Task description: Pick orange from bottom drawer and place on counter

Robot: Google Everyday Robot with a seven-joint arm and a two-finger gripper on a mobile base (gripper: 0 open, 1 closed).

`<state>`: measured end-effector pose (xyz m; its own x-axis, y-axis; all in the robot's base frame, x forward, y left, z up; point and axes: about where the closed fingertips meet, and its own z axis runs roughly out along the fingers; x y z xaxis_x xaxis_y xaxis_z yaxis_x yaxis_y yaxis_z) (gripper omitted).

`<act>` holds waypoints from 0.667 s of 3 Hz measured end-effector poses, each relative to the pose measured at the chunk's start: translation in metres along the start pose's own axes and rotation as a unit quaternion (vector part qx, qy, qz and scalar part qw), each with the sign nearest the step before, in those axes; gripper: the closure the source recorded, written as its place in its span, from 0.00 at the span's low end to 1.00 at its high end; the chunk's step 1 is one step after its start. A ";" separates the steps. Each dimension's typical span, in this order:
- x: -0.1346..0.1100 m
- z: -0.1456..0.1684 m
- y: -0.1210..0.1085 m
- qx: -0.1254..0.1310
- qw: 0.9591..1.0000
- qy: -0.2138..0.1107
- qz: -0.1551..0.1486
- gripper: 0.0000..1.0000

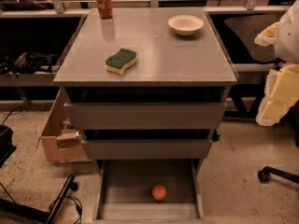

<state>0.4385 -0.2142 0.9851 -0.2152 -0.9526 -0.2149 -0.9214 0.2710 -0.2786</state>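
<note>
Camera view, contents as listed.

1. The flat, smooth grey counter (154, 50), slightly glossy, is forming the rectangular top of the cabinet. Three things are standing on it, well apart from one another:
   - a red cylindrical metal drinks can (103, 3), standing upright at the far left corner;
   - a shallow round white bowl (186, 24), sitting toward the far right;
   - a wavy-edged sponge (121, 61) with a rough green top over a yellow foam body, lying near the front left.

2. The upper grey metal drawer (145, 115) and the middle grey metal drawer (146, 148), both plain-fronted, are standing slightly out (their insides are lying in shadow).

3. The bottom drawer (126, 181), a shallow grey metal tray with a flat floor, is standing pulled fully out. It is holding the small, smooth, round orange (159, 192), which is resting on the floor a little right of centre, toward the front wall.

4. The pale cream, blocky gripper (273, 97) is hanging at the right edge of the view, beside the cabinet and higher than the counter top, well apart from the orange. Whether it is wide or narrow, I cannot tell.

5. An open brown cardboard box (58, 139) is leaning against the cabinet's left side on the speckled floor (233, 171).
</note>
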 end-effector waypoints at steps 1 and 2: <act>0.000 0.000 0.000 0.000 1.000 0.000 0.000 0.00; 0.013 0.024 0.011 -0.005 1.000 -0.018 0.017 0.00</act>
<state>0.4330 -0.2197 0.9565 -0.2342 -0.9376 -0.2571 -0.9172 0.3008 -0.2613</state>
